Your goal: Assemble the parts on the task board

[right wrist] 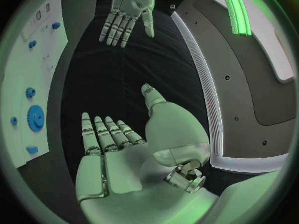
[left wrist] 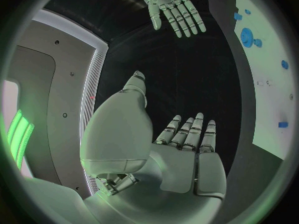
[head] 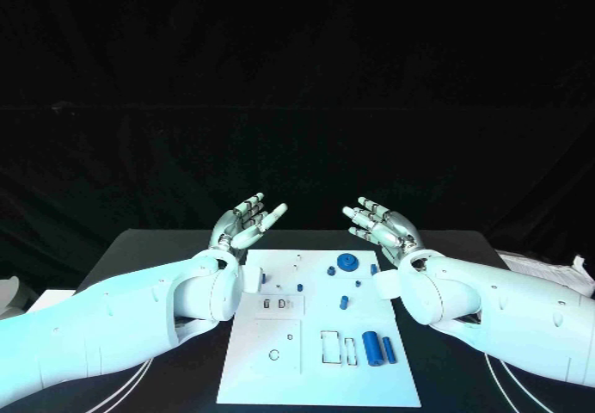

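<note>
The white task board [head: 310, 379] lies in the middle of the black table. On it are a blue gear [head: 348, 261], small blue pegs [head: 345, 302] and two blue cylinders [head: 371, 348] near its right edge. My left hand [head: 247, 220] is raised above the board's far left corner, open, palm facing inward, fingers spread, holding nothing. My right hand [head: 383, 225] is raised above the far right corner, also open and empty. In the left wrist view my left hand [left wrist: 181, 149] faces the right hand [left wrist: 171, 7]; the board [left wrist: 268, 59] is at the side. The right wrist view has my right hand [right wrist: 118, 149], the left hand [right wrist: 127, 10] and the gear [right wrist: 35, 118].
The black table [head: 162, 249] extends around the board on both sides. White papers [head: 558, 271] lie at the table's right edge. A black backdrop stands behind the table.
</note>
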`<state>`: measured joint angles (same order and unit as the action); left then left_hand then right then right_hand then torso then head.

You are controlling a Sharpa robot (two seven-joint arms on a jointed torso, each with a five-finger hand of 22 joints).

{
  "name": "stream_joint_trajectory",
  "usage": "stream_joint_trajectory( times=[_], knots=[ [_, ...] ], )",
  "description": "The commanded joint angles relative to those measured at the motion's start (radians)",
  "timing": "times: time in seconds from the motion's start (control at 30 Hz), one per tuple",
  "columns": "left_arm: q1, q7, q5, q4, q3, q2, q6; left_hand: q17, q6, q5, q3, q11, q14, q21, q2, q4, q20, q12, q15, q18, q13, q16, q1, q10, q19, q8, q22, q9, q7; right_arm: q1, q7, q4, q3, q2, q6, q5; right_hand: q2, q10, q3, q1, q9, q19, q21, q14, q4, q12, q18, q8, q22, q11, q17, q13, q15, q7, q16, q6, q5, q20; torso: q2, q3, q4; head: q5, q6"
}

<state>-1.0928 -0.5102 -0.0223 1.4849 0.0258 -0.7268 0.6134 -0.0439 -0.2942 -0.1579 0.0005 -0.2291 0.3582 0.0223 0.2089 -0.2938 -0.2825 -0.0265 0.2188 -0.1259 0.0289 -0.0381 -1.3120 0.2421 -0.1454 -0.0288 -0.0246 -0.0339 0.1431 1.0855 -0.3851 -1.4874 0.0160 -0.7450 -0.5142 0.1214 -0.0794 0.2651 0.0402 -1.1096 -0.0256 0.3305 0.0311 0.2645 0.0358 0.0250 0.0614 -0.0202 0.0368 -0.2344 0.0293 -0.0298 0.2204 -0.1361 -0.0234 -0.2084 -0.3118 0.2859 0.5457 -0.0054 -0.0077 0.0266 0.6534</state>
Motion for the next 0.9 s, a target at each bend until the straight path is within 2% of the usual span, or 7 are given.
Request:
stream_joint_trajectory(
  times=[0.03,0.2,0.27,0.37,0.47,0.6,0.9],
  knots=[
    [-0.002,-0.022,-0.005,0.0,0.0,0.002,-0.059,-0.003,-0.016,-0.002,0.007,-0.007,0.019,0.006,-0.004,-0.007,-0.01,-0.005,0.005,-0.013,0.003,-0.006,-0.025,0.017,-0.005,-0.007,-0.002,-0.002,0.122,0.004,0.075,0.01,0.001,0.006,0.176,0.103,-0.01,0.052,0.003,-0.06,-0.005,0.024,0.009,0.047,0.035,0.01,0.014,-0.01,0.004,-0.014,0.004,-0.005,0.014,-0.148,-0.01,-0.043,-0.01,0.006,0.0,-0.0002,-0.0002,0.0,0.0],
    [-0.002,-0.022,-0.005,0.0,0.0,0.002,-0.059,-0.022,-0.097,0.008,0.046,-0.029,0.163,0.031,-0.052,-0.004,-0.013,-0.019,0.02,-0.001,0.012,-0.037,-0.038,0.116,-0.085,-0.021,-0.017,-0.01,0.14,0.007,0.087,0.016,0.003,0.008,0.203,0.118,-0.013,0.371,0.018,-0.147,-0.028,0.31,0.073,0.4,0.103,0.066,0.074,-0.049,0.038,-0.017,0.033,-0.032,0.005,-0.153,-0.073,-0.266,0.017,0.004,0.0,-0.0002,-0.0002,0.0,0.0],
    [-0.002,-0.025,-0.002,-0.005,0.0,-0.028,-0.089,-0.034,-0.15,0.009,0.064,-0.038,0.264,0.058,-0.074,-0.003,-0.011,-0.029,0.025,0.003,0.016,-0.061,-0.046,0.18,-0.166,-0.03,-0.032,-0.015,0.144,0.01,0.034,0.04,-0.001,-0.005,0.115,0.239,-0.015,0.486,0.023,-0.168,-0.034,0.39,0.095,0.505,0.119,0.085,0.089,-0.061,0.046,-0.007,0.037,-0.038,-0.007,-0.147,-0.09,-0.345,0.023,0.004,0.003,-0.0021,-0.0014,-0.014,0.008],
    [-0.003,-0.032,-0.002,-0.004,0.0,-0.038,-0.093,-0.051,-0.271,0.015,0.09,-0.024,0.418,0.169,-0.106,0.002,-0.008,-0.046,0.002,-0.017,0.024,-0.108,-0.06,0.32,-0.475,-0.051,-0.086,-0.024,0.143,0.01,0.023,0.044,-0.004,-0.011,0.089,0.3,-0.019,0.63,0.036,-0.195,-0.047,0.46,0.122,0.636,0.143,0.112,0.119,-0.089,0.049,0.022,0.037,-0.038,-0.039,-0.123,-0.113,-0.537,0.038,0.002,0.005,-0.0019,-0.0005,-0.016,0.011],
    [-0.003,-0.034,-0.002,0.006,0.0,-0.053,-0.101,-0.06,-0.401,0.016,0.103,0.001,0.529,0.22,-0.134,0.012,-0.005,-0.072,-0.032,-0.047,0.035,-0.144,-0.073,0.524,-0.598,-0.068,-0.101,-0.031,0.128,0.011,0.013,0.052,-0.007,-0.017,0.071,0.392,-0.019,0.706,0.058,-0.205,-0.048,0.513,0.14,0.712,0.163,0.115,0.126,-0.1,0.048,0.047,0.036,-0.034,-0.062,-0.099,-0.116,-0.674,0.036,-0.01,0.011,-0.0017,-0.0003,-0.017,0.012],
    [-0.004,-0.02,0.003,0.028,0.0,-0.079,-0.126,-0.08,-0.569,0.02,0.1,0.024,0.658,0.258,-0.165,0.018,0.018,-0.096,-0.065,-0.059,0.038,-0.181,-0.072,0.656,-0.707,-0.095,-0.11,-0.04,0.112,0.014,0.016,0.054,-0.014,-0.026,0.06,0.486,-0.013,0.767,0.101,-0.2,-0.041,0.568,0.154,0.778,0.184,0.097,0.126,-0.089,0.044,0.069,0.034,-0.031,-0.082,-0.084,-0.109,-0.729,0.031,-0.033,0.027,0.0006,0.0003,-0.019,0.006],
    [-0.012,0.006,0.084,0.141,-0.003,-0.166,-0.197,-0.135,-0.668,0.02,0.07,0.067,0.812,0.282,-0.184,0.044,0.066,-0.113,-0.115,-0.06,0.047,-0.196,-0.082,0.803,-0.85,-0.099,-0.105,-0.036,0.079,0.041,0.107,0.05,-0.029,-0.051,0.059,0.785,0.021,0.9,0.232,-0.153,-0.043,0.708,0.213,0.966,0.217,0.055,0.124,-0.063,0.053,0.105,0.053,-0.034,-0.14,-0.056,-0.117,-0.816,0.04,-0.097,0.081,0.0035,0.0117,-0.031,-0.017]
  ],
)
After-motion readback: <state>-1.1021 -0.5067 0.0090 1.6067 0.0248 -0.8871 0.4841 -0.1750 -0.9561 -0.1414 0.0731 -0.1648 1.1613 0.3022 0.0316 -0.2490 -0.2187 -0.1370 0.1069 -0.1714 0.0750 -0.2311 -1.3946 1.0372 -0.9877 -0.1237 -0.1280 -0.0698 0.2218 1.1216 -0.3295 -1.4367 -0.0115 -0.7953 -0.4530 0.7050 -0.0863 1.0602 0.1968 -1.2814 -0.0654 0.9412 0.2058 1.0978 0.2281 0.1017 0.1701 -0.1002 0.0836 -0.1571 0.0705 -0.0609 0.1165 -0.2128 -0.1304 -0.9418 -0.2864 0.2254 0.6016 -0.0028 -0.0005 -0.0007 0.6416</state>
